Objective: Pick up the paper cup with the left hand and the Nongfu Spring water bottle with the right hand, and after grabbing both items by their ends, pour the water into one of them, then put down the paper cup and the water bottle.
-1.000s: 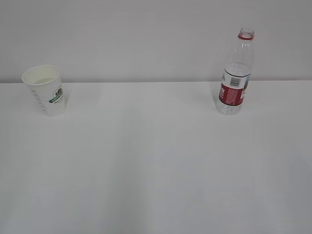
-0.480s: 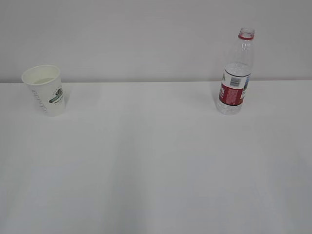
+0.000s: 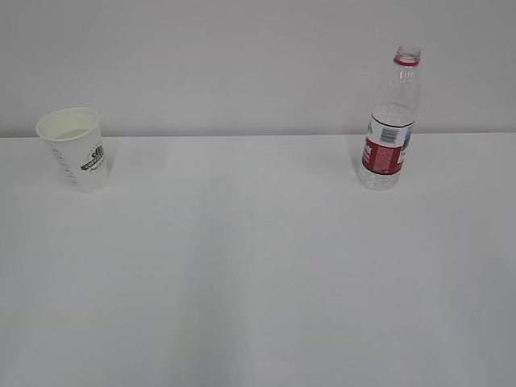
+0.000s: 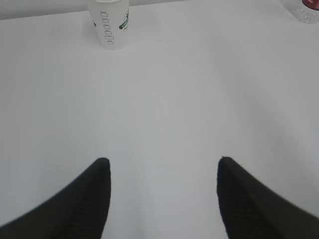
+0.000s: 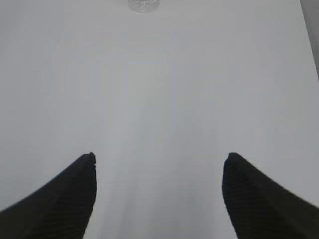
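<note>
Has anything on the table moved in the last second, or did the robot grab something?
Nothing visibly changed. The cup stands at the back left of the table and the bottle at the back right, both upright and untouched. Neither gripper shows in the exterior view; in the wrist views the left gripper and right gripper are open and empty, short of both.

Light is bright, flat and even, washing the white table [image 3: 258,266] nearly into the wall. Shadows are faint and soft. Both wrist views are mildly blurred, with black fingertips [image 4: 99,172] at 6 o'clock soft-edged; the exterior view is slightly grainy but in focus.
</note>
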